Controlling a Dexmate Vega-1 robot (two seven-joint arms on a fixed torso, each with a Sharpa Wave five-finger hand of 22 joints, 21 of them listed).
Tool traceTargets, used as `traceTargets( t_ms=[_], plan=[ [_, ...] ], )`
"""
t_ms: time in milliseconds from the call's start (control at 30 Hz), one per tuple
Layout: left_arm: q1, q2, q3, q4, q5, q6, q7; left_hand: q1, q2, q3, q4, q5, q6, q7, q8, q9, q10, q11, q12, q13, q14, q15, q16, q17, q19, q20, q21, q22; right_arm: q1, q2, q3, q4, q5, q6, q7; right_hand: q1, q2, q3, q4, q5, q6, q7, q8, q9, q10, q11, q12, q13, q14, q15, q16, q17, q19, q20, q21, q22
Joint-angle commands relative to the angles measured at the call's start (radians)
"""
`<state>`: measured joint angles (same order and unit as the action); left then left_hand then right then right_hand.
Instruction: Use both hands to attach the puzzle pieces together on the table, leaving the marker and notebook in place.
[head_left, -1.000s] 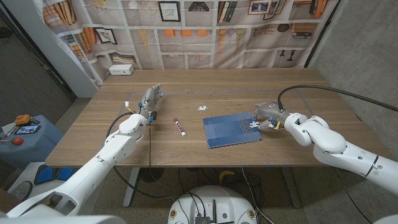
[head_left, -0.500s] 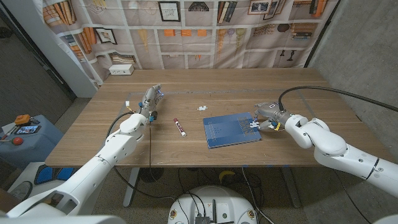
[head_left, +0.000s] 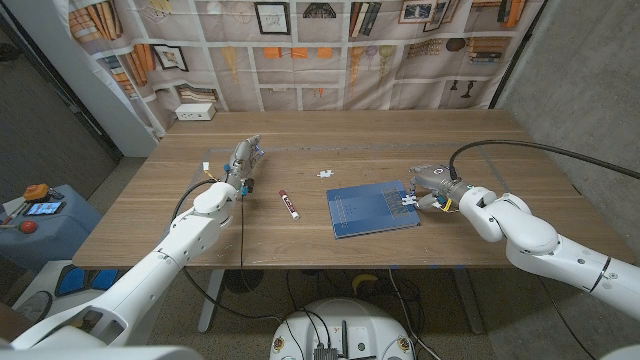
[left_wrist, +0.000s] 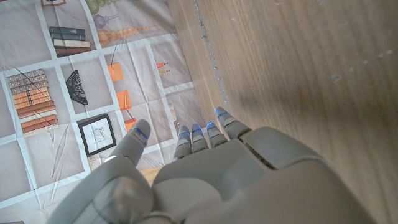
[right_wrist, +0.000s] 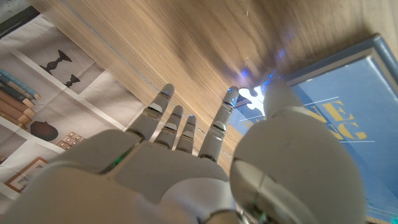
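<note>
A white puzzle piece (head_left: 326, 173) lies on the bare wood at mid table. A second white puzzle piece (head_left: 407, 199) (right_wrist: 250, 99) sits at the right corner of the blue notebook (head_left: 372, 209) (right_wrist: 336, 118). My right hand (head_left: 433, 185) (right_wrist: 205, 168) is at that corner, and its thumb and a fingertip (right_wrist: 229, 98) touch the piece from two sides. The red and white marker (head_left: 289, 204) lies left of the notebook. My left hand (head_left: 244, 161) (left_wrist: 211, 174) stands at the table's left with its fingers apart and holds nothing.
A white box (head_left: 196, 112) sits at the far left corner of the table (head_left: 480, 135). A printed bookshelf cloth (head_left: 330, 50) hangs behind it. Cables run along both arms. Bare wood lies between the marker and my left hand.
My right hand has closed slightly on the puzzle piece at the notebook's corner. The left hand, marker, notebook and other piece are unchanged.
</note>
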<state>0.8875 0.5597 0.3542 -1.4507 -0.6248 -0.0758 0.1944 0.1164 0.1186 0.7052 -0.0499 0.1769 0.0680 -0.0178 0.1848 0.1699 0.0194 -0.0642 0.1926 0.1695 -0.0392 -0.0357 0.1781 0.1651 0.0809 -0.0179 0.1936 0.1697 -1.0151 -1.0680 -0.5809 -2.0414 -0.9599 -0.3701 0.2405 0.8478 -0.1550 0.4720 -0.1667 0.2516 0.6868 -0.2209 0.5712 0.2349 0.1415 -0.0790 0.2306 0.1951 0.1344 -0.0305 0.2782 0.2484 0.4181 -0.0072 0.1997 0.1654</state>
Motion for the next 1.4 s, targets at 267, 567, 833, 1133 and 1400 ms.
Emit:
traceTargets(
  t_ms=[267, 567, 833, 1133, 1400],
  plan=[
    [0.001, -0.001, 0.002, -0.005, 0.001, 0.01, 0.01, 0.014, 0.069, 0.001, 0.007, -0.002, 0.01, 0.001, -0.003, 0.005, 0.004, 0.001, -0.002, 0.006, 0.001, -0.001, 0.001, 0.004, 0.005, 0.001, 0.0, 0.003, 0.002, -0.001, -0.003, 0.012, -0.007, 0.018, -0.023, 0.021, 0.002, 0.004, -0.006, 0.012, 0.037, -0.001, 0.016, 0.006, 0.024, -0.01, 0.001, 0.002, 0.018, -0.007, 0.007, 0.003, 0.018, -0.008, -0.001, 0.001],
    [-0.006, -0.006, 0.005, 0.005, 0.0, 0.008, 0.004, 0.015, 0.069, 0.001, 0.007, -0.002, 0.01, 0.0, -0.003, 0.005, 0.003, 0.002, -0.002, 0.006, 0.002, 0.0, 0.001, 0.004, 0.005, 0.001, 0.0, 0.003, -0.002, -0.001, -0.001, 0.017, -0.005, 0.025, -0.045, 0.038, 0.002, 0.008, -0.009, 0.017, 0.057, -0.001, 0.023, 0.006, 0.033, -0.014, -0.001, 0.002, 0.025, -0.018, 0.007, 0.003, 0.026, -0.013, -0.001, 0.002],
    [-0.011, -0.008, 0.007, 0.008, 0.002, 0.009, 0.004, 0.015, 0.069, 0.001, 0.008, -0.002, 0.01, 0.001, -0.003, 0.005, 0.002, 0.001, -0.002, 0.006, 0.001, -0.001, 0.001, 0.004, 0.005, 0.001, 0.0, 0.003, -0.006, 0.0, 0.0, 0.022, -0.006, 0.028, -0.064, 0.046, 0.0, 0.009, -0.007, 0.019, 0.078, -0.001, 0.03, 0.007, 0.046, -0.021, 0.0, 0.002, 0.036, -0.023, 0.009, 0.004, 0.035, -0.018, -0.001, 0.002],
    [-0.011, -0.01, 0.008, 0.008, 0.002, 0.006, 0.003, 0.016, 0.068, 0.001, 0.008, -0.002, 0.011, 0.0, -0.003, 0.005, 0.003, 0.001, -0.002, 0.006, 0.001, -0.001, 0.001, 0.004, 0.006, 0.001, 0.0, 0.003, -0.016, -0.002, 0.004, 0.018, -0.006, 0.021, -0.076, 0.051, 0.001, 0.009, -0.006, 0.022, 0.095, -0.001, 0.036, 0.008, 0.055, -0.027, 0.0, 0.001, 0.04, -0.028, 0.009, 0.004, 0.042, -0.022, -0.001, 0.002],
    [-0.008, -0.01, 0.01, 0.003, 0.004, 0.009, 0.007, 0.016, 0.068, 0.0, 0.009, -0.002, 0.011, 0.0, -0.003, 0.005, 0.003, 0.0, -0.002, 0.006, 0.001, -0.001, 0.001, 0.004, 0.005, 0.0, 0.0, 0.003, -0.025, -0.006, 0.013, 0.01, 0.005, 0.015, -0.083, 0.053, 0.004, 0.01, -0.003, 0.023, 0.107, -0.002, 0.04, 0.008, 0.059, -0.028, -0.001, 0.001, 0.044, -0.031, 0.01, 0.006, 0.041, -0.012, -0.003, 0.002]
  ],
)
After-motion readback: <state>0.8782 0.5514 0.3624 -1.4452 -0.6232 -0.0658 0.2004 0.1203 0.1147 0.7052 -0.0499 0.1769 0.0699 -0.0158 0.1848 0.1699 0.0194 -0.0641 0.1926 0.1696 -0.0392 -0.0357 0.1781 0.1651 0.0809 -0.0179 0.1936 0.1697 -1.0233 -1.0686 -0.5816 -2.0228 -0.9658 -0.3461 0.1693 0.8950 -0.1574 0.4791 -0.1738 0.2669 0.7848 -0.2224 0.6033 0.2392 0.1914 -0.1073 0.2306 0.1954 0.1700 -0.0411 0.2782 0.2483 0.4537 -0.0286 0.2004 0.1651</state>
